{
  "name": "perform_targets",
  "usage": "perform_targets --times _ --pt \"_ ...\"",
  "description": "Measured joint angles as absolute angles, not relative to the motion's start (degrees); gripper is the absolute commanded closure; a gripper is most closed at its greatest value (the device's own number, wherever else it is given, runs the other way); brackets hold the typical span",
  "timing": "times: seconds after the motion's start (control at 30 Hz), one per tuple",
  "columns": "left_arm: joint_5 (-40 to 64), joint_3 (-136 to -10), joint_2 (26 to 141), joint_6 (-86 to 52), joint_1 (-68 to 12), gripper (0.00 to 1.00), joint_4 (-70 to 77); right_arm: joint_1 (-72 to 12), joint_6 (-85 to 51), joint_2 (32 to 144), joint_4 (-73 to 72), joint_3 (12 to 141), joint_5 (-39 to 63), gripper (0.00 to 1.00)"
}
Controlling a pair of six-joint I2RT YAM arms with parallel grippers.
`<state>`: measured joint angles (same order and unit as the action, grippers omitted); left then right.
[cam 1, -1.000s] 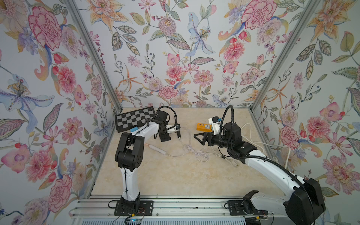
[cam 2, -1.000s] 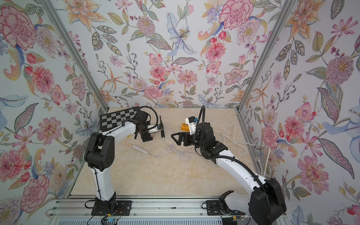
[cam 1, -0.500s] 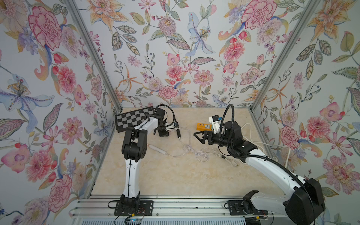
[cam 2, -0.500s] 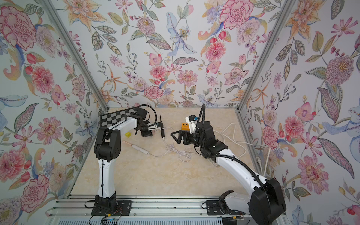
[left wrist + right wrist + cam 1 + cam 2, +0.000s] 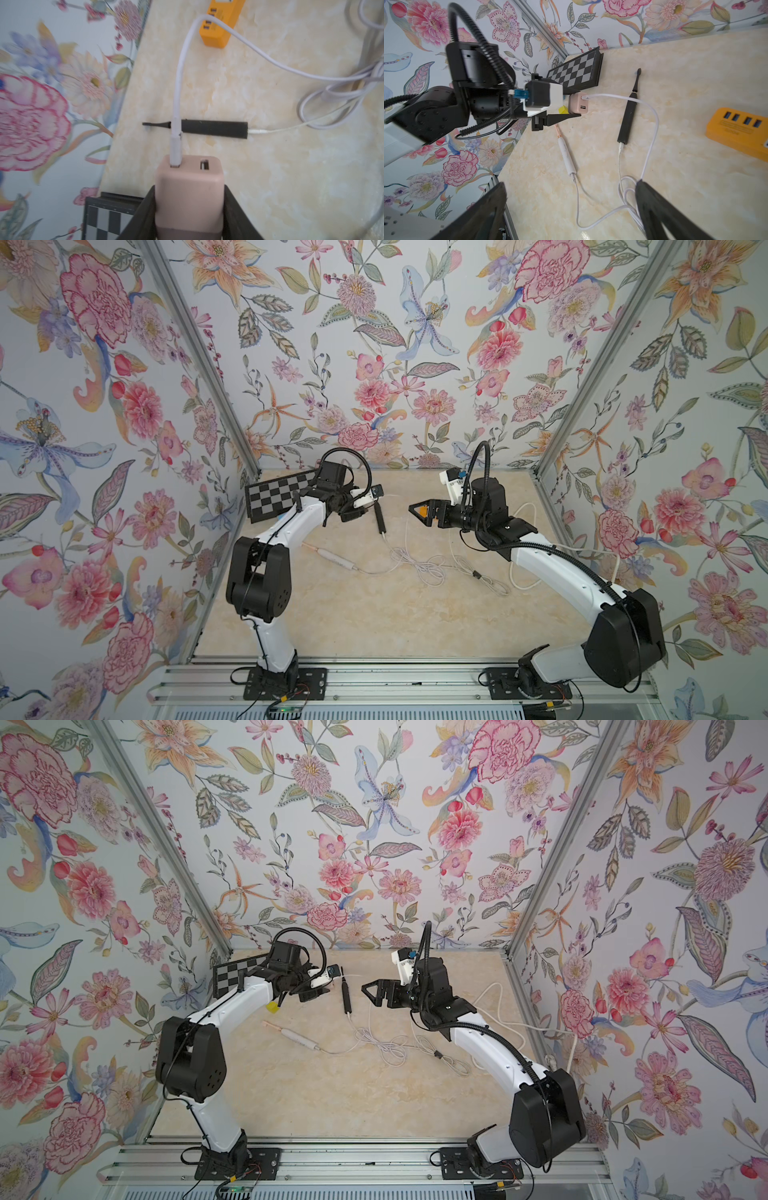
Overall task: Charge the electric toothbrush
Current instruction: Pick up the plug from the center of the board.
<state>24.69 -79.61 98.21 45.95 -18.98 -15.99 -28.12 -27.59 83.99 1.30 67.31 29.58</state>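
The left hand (image 5: 190, 187) pinches a pink adapter (image 5: 189, 178) between its two black fingers (image 5: 143, 209), socket face pointing away from the wrist. A white cable (image 5: 178, 93) is plugged into one of the two sockets (the other stands free) and arcs off ahead of the hand. Just beyond the adapter, crosswise to the fingers, the black toothbrush (image 5: 214, 128) lies flat on the marbled worktop (image 5: 291, 176), with a thin white lead (image 5: 270, 131) entering its base end. Farther ahead of the hand sits an orange power strip (image 5: 216, 31), and loose coils of cable (image 5: 342, 93) lie off to one side. A chessboard (image 5: 104, 220) stands at the wall, close beside the hand. The right hand (image 5: 570, 184) faces the left one from across the worktop, fingers spread wide and holding nothing. On the near side of the left hand, a white toothbrush (image 5: 566, 153) lies alongside the black one but apart from it.
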Motion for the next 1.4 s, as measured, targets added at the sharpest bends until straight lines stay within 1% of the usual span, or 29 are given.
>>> perform_targets --times 0.1,0.17,0.33,0.37,0.4,0.5,0.57,0.6,0.63,0.7,0.73,0.8,0.83,0.97,1.03,1.17,1.3,1.37,1.4 --pt "27.33 -71.02 87.26 40.49 -24.36 0.79 -2.28 -29.10 -25.58 87.31 1.10 72.01 31.62 0.04" --pt "29.15 -67.46 83.94 37.23 -27.22 0.79 4.60 -30.06 -24.34 88.62 1.04 73.76 32.75 0.08" --pt "32.10 -64.86 84.25 32.58 -28.36 0.79 11.20 -31.11 -22.35 89.49 0.71 75.00 32.69 0.27" --pt "32.62 -64.84 84.38 32.23 -28.36 0.79 11.38 -31.11 -21.96 89.49 0.71 75.00 32.34 0.31" --pt "32.88 -64.84 84.44 32.08 -28.34 0.79 11.51 -31.11 -21.52 89.49 0.67 74.98 32.05 0.38" --pt "33.36 -64.84 84.53 32.03 -28.32 0.79 11.60 -30.94 -20.82 89.49 0.43 74.98 32.36 0.65" --pt "33.52 -64.84 84.88 32.03 -28.32 0.79 11.53 -31.33 -20.32 89.47 0.36 75.00 32.18 0.76" --pt "33.71 -64.84 84.95 31.83 -28.18 0.79 11.38 -31.35 -20.18 89.49 0.40 75.00 32.14 0.77" --pt "33.78 -64.84 84.99 31.79 -28.16 0.79 11.33 -31.38 -19.99 89.49 0.45 75.00 32.14 0.74" --pt "33.98 -64.84 85.10 31.66 -28.16 0.79 11.35 -31.38 -19.66 89.49 0.62 75.00 32.10 0.48" --pt "34.00 -64.84 85.12 31.66 -28.16 0.80 11.35 -31.29 -19.81 89.49 0.69 75.00 32.05 0.47" --pt "33.82 -64.84 85.19 31.66 -28.16 0.80 11.38 -30.92 -19.73 89.36 0.64 74.83 31.79 0.46" --pt "33.63 -64.84 85.19 31.66 -28.16 0.80 11.38 -30.61 -19.73 89.10 0.58 74.43 31.44 0.47" --pt "31.14 -64.84 85.25 31.66 -28.49 0.80 11.27 -29.39 -20.58 84.36 0.36 69.43 30.50 0.60" --pt "29.87 -64.84 85.23 31.68 -28.51 0.80 11.68 -28.82 -20.93 80.38 0.86 66.26 29.32 0.64" --pt "27.99 -64.84 85.23 31.68 -28.51 0.80 11.75 -29.87 -22.15 74.94 1.45 63.99 27.88 0.64" --pt "27.66 -64.84 85.23 31.66 -28.53 0.80 11.66 -33.36 -24.38 73.73 -0.32 64.01 27.42 0.61" --pt "27.68 -64.84 85.23 31.66 -28.60 0.80 11.68 -34.44 -26.17 74.61 -1.28 64.38 27.31 0.55" --pt "27.70 -64.84 85.23 31.64 -28.67 0.80 11.70 -34.44 -27.00 75.29 -1.54 64.73 26.94 0.53"
